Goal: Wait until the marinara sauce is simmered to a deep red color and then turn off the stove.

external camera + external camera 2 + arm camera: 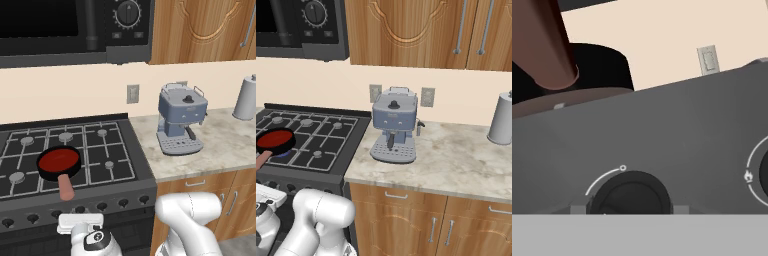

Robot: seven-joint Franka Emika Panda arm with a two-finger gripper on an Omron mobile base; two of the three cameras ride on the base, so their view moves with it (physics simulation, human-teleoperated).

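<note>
The marinara sauce (pixel 59 160) (pixel 275 138) is a deep red disc filling a small black pan whose pinkish-brown handle (pixel 65 187) points toward the front of the stove (pixel 125 150) (pixel 331 145). The pan sits on the front middle part of the grates. My gripper (pixel 80 216) is low in front of the row of black knobs, below the pan handle. In the hand view the gripper (pixel 629 209) is shut on a stove knob (pixel 631 195), with one grey fingertip on each side of it. Above it loom the pan handle (pixel 542 45) and the pan's black side (pixel 597 65).
A blue-grey coffee machine (pixel 181 119) (pixel 394 125) stands on the marble counter right of the stove. A paper towel roll (pixel 245 97) (pixel 502 119) is farther right. A black microwave (pixel 75 30) hangs above the stove. Another knob (pixel 762 175) sits to the right.
</note>
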